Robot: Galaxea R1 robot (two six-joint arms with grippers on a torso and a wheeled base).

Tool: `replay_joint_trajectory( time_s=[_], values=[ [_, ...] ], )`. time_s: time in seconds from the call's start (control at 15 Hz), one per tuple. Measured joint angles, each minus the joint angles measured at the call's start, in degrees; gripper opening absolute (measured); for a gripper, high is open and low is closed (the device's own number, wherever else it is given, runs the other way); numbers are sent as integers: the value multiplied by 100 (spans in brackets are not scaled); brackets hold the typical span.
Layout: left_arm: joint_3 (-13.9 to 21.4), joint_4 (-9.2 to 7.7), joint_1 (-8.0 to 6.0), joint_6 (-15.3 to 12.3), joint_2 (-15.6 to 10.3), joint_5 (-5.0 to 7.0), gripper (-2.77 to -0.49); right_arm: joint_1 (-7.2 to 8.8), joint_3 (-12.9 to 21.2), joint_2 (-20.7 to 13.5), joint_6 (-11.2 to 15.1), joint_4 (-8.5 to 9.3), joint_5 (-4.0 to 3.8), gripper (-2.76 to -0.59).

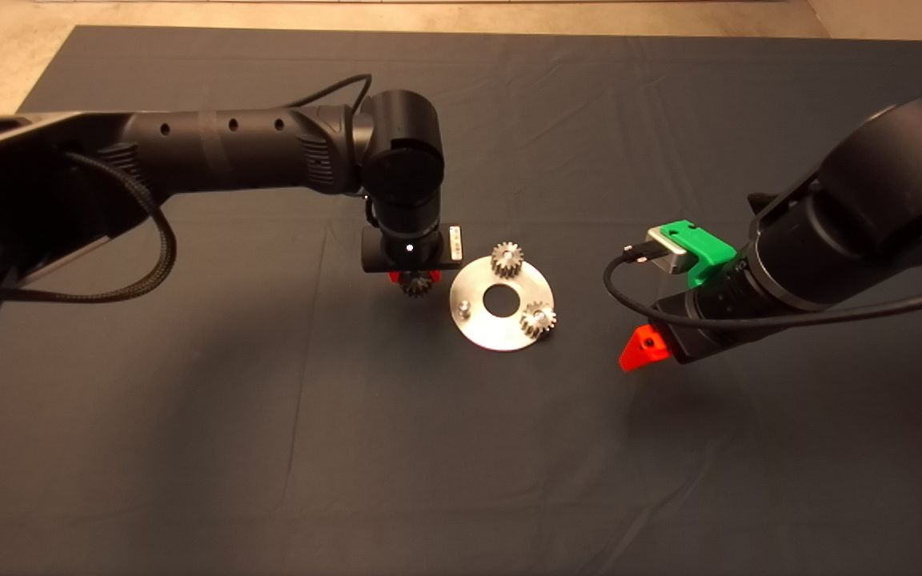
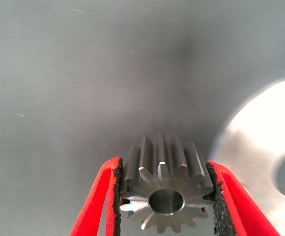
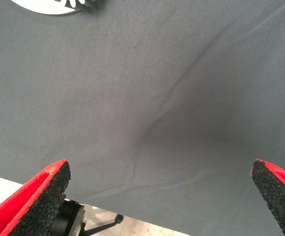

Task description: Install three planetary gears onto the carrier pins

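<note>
- Clamping the third gear [image 2: 164, 196] across its toothed flanks, the left pincer [image 1: 413, 280] holds it above the mat [image 1: 269, 448], just beside the disc [image 1: 501, 302] on the side nearest the bare pin [image 1: 466, 305].
- Two gears already sit on pins: one [image 1: 507, 258] at the disc's back rim, one [image 1: 539, 318] on the rim toward the right arm.
- Solid metal, the gear looks stiff, dense for its size and smooth; the teeth give the pads [image 2: 117, 196] some bite, so a flank grip that leaves the bore clear suits it.
- The bore probably fits the pin closely, so a tilted gear would likely jam rather than drop on.
- Right pincer [image 1: 643, 349] hovers over the mat well beyond the disc, fingers [image 3: 44, 189] wide apart, holding nothing.
- A small white label on the left wrist [image 1: 454, 240] carries marks too fine to read; no other writing shows.
</note>
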Motion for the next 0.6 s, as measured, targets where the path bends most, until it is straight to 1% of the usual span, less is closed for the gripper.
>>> replay_joint_trajectory(
  time_s=[0.07, 0.27, 0.6],
  values=[
    [11, 0, -2, -2, 60, -16, -235, 0, 0, 2, 0, -2, 0, -61],
    [22, -5, -2, -24, 220, -11, -235, 0, 2, 2, 0, -1, 0, -61],
    [38, -27, 0, -68, 328, -10, -235, 0, 2, 2, 0, -2, 1, -61]
  ],
)
